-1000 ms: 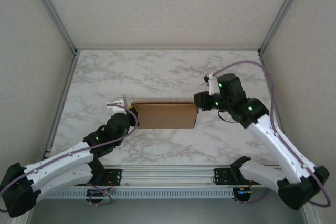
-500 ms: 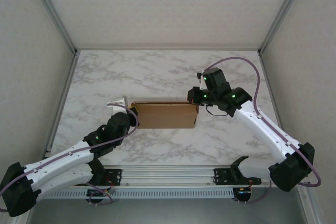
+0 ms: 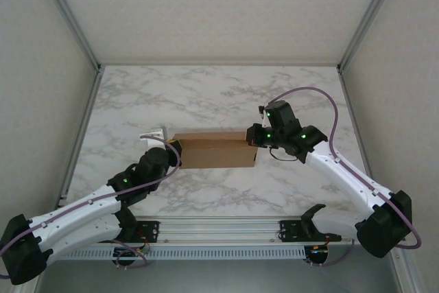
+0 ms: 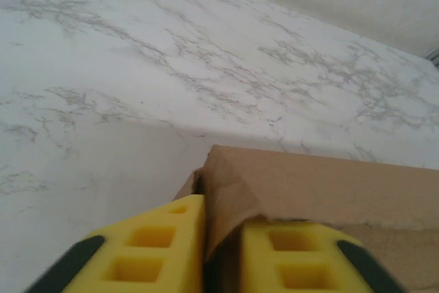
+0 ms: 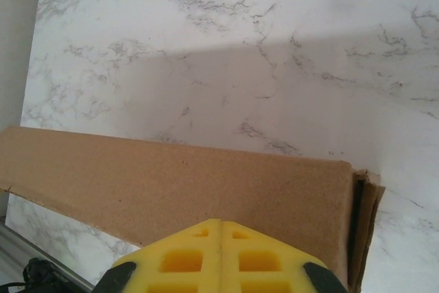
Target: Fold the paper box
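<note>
Now paper box (image 4: 322, 197) flap between left jaws, right jaws shut above lid

You can't fully see the box's (image 3: 214, 151) ends from above: arms partly cover both. Left wrist pic cuts the box off at right & bottom; its crumpled corner shows between the left claw's pads.

Open marble table (image 3: 206, 97) surrounds the paper box (image 3: 212, 151); side walls (image 3: 41, 66) confine.

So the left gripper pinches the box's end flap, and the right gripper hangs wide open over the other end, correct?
Not quite: the right gripper is shut, its yellow pads pressed together over the box, as the right wrist view shows. The left gripper is slightly open around the flap, not pinching it.
</note>
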`<state>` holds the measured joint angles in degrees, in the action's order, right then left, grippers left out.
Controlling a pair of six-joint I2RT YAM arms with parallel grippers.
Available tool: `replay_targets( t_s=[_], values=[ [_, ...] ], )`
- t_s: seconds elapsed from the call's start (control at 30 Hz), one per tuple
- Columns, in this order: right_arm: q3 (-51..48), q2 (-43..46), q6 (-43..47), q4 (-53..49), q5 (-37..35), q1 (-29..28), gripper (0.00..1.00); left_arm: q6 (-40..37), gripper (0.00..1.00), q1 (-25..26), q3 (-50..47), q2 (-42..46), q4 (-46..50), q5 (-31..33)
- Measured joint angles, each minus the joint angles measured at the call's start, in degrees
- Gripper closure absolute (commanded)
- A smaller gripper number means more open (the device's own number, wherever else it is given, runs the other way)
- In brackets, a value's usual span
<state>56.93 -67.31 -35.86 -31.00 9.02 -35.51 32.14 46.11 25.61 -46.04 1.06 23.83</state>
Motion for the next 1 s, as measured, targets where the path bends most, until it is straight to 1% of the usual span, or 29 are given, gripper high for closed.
replay_targets(
  t_s=[0.13,0.3,0.43,0.57,0.63,0.7,0.77,0.83,0.87,1.0],
  values=[
    [-0.35,0.26,-0.07,-0.07,-0.24,-0.04,0.99,0.02,0.50,0.28,0.68,0.98,4.81,-1.31],
    [-0.39,0.39,-0.63,-0.09,-0.76,-0.07,0.98,0.87,0.46,0.33,2.62,3.02,9.64,-3.52],
    [-0.39,0.39,-0.90,-0.09,-1.97,-0.07,0.98,1.33,0.44,0.33,3.54,6.27,12.81,-6.69],
    [-0.39,0.37,-1.05,-0.09,-2.67,-0.07,0.98,1.27,0.44,0.31,4.83,10.73,15.13,-9.88],
    [-0.39,0.37,-1.07,-0.07,-3.04,-0.09,0.98,0.76,0.51,0.33,5.92,12.44,15.63,-11.74],
    [-0.39,0.37,-1.05,-0.07,-3.10,-0.17,0.98,-0.09,0.53,0.33,7.13,13.40,15.80,-12.96],
    [-0.50,0.39,-1.07,-0.04,-3.21,-0.17,0.98,-0.83,0.51,0.33,8.70,13.79,15.91,-13.14],
    [-0.94,0.57,-1.09,0.00,-3.21,-0.17,0.98,-1.31,0.39,0.31,10.21,13.86,15.67,-12.11],
    [-1.20,0.74,-1.14,0.00,-3.21,-0.17,0.98,-1.60,0.36,0.28,10.75,13.62,15.65,-11.50],
    [-2.19,1.95,-1.31,-0.02,-3.21,-0.33,0.98,-1.95,0.35,-1.64,13.88,8.81,14.75,-9.90]
  ],
)
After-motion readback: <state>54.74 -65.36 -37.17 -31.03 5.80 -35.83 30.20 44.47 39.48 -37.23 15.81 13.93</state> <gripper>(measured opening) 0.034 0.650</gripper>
